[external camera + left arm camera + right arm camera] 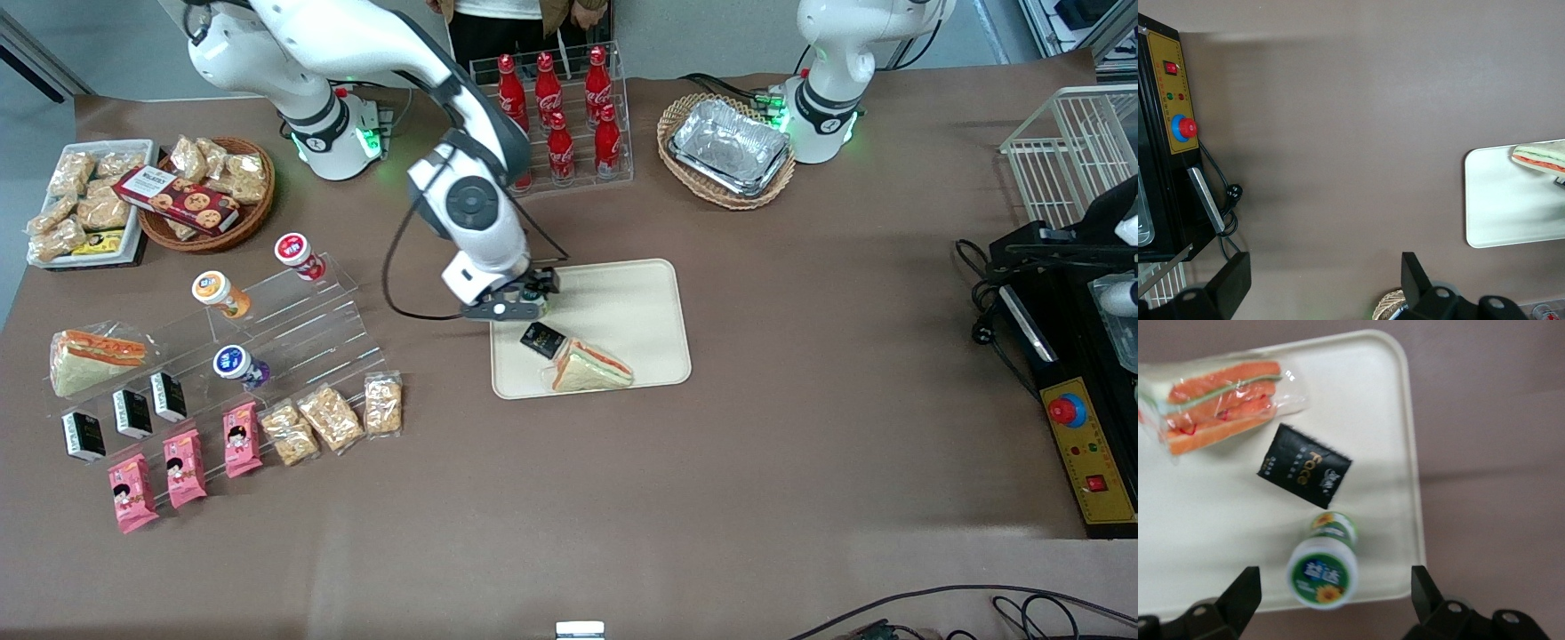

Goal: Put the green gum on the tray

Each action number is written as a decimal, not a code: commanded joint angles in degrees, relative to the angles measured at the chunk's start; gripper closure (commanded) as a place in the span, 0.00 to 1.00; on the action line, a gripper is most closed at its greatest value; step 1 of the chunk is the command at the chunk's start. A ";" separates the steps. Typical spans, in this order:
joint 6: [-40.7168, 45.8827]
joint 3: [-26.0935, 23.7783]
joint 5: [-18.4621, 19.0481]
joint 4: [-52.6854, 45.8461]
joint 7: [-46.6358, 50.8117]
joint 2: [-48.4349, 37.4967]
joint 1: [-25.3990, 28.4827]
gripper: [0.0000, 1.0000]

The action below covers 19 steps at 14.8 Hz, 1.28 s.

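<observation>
The green gum stands upright on the cream tray, close to the tray's rim, its green-and-white lid facing my wrist camera. My right gripper hovers above it, open, with a wide gap between each finger and the canister. In the front view the gripper hangs over the edge of the tray nearest the working arm's end, and it hides most of the gum.
A wrapped sandwich and a black packet lie on the tray nearer the front camera. A cola bottle rack stands farther back. A clear step shelf with canisters and snacks lies toward the working arm's end.
</observation>
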State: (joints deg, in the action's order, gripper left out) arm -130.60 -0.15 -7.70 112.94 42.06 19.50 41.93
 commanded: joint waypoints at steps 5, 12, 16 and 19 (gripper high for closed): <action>21.77 -0.11 -0.04 0.70 -9.00 -19.65 -12.55 0.00; 26.17 -0.02 2.15 -0.44 -15.50 -27.40 -22.05 0.00; 31.97 -0.11 2.16 -4.92 -21.56 -27.58 -28.11 0.00; 35.05 -0.11 2.16 -8.17 -27.54 -27.58 -32.94 0.00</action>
State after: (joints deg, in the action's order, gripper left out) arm -99.43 0.33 -6.20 108.62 19.39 -8.39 13.19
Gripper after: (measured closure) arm 0.000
